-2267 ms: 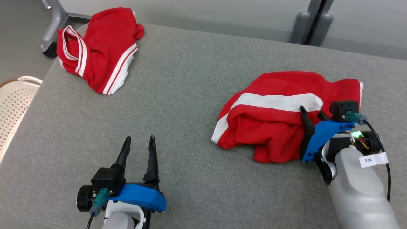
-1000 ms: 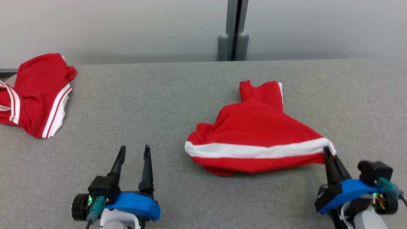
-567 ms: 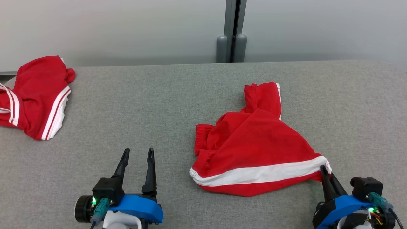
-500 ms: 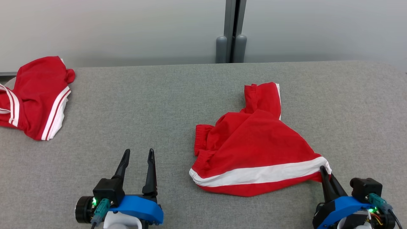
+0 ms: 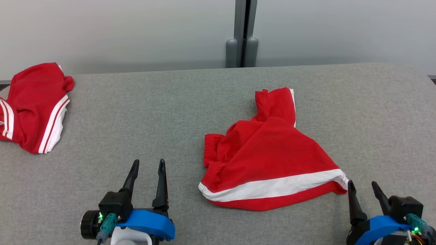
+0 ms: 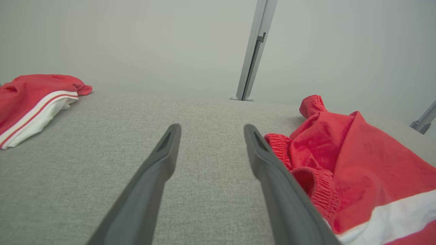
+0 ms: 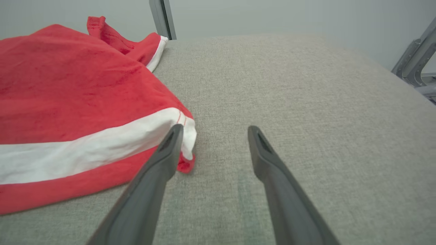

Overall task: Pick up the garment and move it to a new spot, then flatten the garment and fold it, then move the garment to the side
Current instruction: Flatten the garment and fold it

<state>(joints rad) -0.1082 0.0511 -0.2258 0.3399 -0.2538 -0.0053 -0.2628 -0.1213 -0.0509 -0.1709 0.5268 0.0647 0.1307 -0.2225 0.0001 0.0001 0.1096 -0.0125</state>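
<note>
Right end effector (image 5: 362,183) has released the garment (image 5: 269,160), jaws now apart beside it; relocation judged complete; flattening outstanding.

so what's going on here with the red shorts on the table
A two-armed robot is working on the red shorts, which lie crumpled on the grey table, not yet flattened or folded. Its right hand is open right beside the shorts' white-striped near corner, gripping nothing. Its left hand is open too, on the waistband side, apart from the cloth. A second red garment lies bunched at the table's far left.
</note>
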